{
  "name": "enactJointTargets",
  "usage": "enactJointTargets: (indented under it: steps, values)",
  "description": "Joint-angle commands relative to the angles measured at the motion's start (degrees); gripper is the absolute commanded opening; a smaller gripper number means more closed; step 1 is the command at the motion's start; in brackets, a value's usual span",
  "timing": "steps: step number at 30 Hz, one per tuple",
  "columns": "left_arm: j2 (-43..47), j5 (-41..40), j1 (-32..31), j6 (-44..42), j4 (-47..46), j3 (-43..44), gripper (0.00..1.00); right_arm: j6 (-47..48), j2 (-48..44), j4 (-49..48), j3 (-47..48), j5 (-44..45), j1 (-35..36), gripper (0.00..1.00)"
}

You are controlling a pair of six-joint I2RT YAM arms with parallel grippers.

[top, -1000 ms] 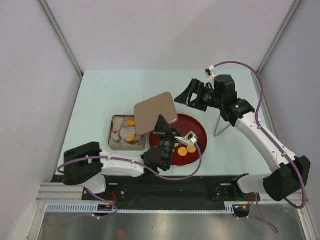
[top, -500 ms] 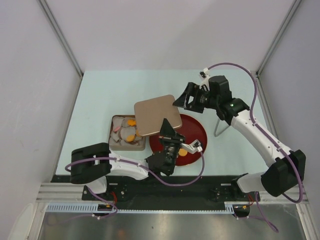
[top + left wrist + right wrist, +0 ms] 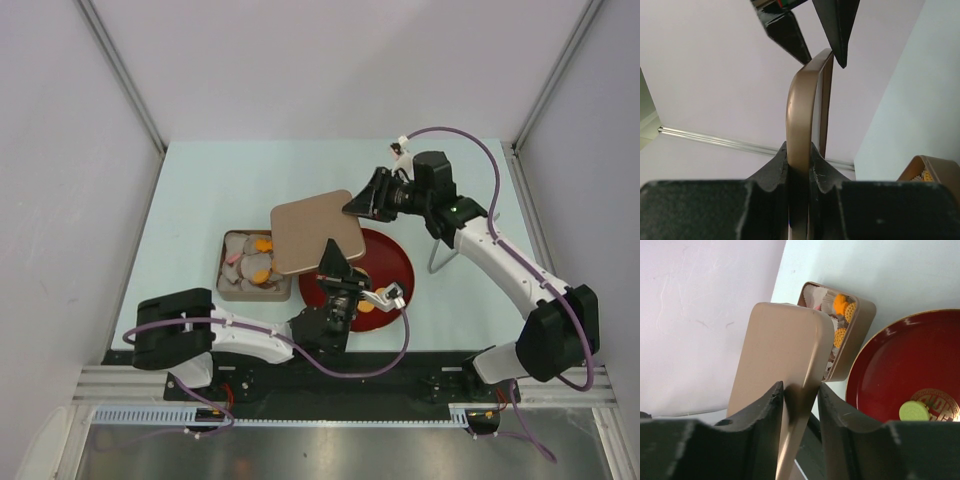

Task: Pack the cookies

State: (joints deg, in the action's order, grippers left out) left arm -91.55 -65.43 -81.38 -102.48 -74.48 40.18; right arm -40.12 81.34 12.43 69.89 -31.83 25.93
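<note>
Mostly the cookies (image 3: 841, 303) are already in the tan box (image 3: 865, 320), orange ones tucked among pale paper cups (image 3: 822, 297) at the left of the table (image 3: 200, 190). A green cookie (image 3: 914, 410) lies apart on the dark red plate (image 3: 865, 370) just beside the box, and a spot of orange (image 3: 366, 308) by the left arm in the overhead view looks like another, so packing seems unfinished

Above both hangs the lid (image 3: 312, 230), tilted and clear of the box, its shadowed side overhanging box and plate. The left claw (image 3: 799, 150) is pinched narrow on the lid's near edge, gripping it edge-on so the flat panel stands free. The right claw (image 3: 801, 390) has its fingers close on either side of the far corner; I cannot tell whether they have bitten on it or stand just off it

My guess at the reason for two claws on one lid: one pinch at an edge lets the panel swing, so a second hold at the opposite corner would steady it, or take it over, before it is lowered square onto the box. The risk is closing with cookies left on the plate
</note>
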Motion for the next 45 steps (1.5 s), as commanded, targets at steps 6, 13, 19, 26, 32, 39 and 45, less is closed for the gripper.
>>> enactJointTargets:
  steps: [6, 13, 19, 26, 32, 39, 45]
  values:
    - [2.7, -0.3, -0.4, 0.4, -24.3, 0.4, 0.0, -3.4, 1.9, -7.6, -2.2, -6.0, -0.9, 0.33]
    - [3.3, -0.6, -0.5, 0.8, -24.3, 0.4, 0.0, -5.8, 4.3, -11.0, -3.1, -9.6, -1.3, 0.04]
    - [5.1, -1.8, -0.4, 2.0, -24.4, 0.8, 0.16, -7.1, 2.3, -11.9, -3.4, -10.1, -2.4, 0.0]
    - [7.3, -3.4, 1.0, 3.2, -24.4, 0.9, 0.43, -8.4, -2.8, -14.0, -3.5, -10.7, -6.1, 0.0]
    - [7.6, -4.5, 1.8, 4.7, -24.4, 1.2, 0.72, -10.2, -5.1, -15.6, -3.6, -11.3, -8.0, 0.0]
    - [12.2, -8.4, 3.9, 8.3, -24.3, -0.2, 0.89, -13.3, -8.0, -19.0, -4.0, -11.6, -13.1, 0.0]
    - [15.8, -10.3, 4.8, 10.4, -24.3, -3.0, 0.93, -15.6, -7.7, -21.7, -4.3, -12.5, -13.9, 0.0]
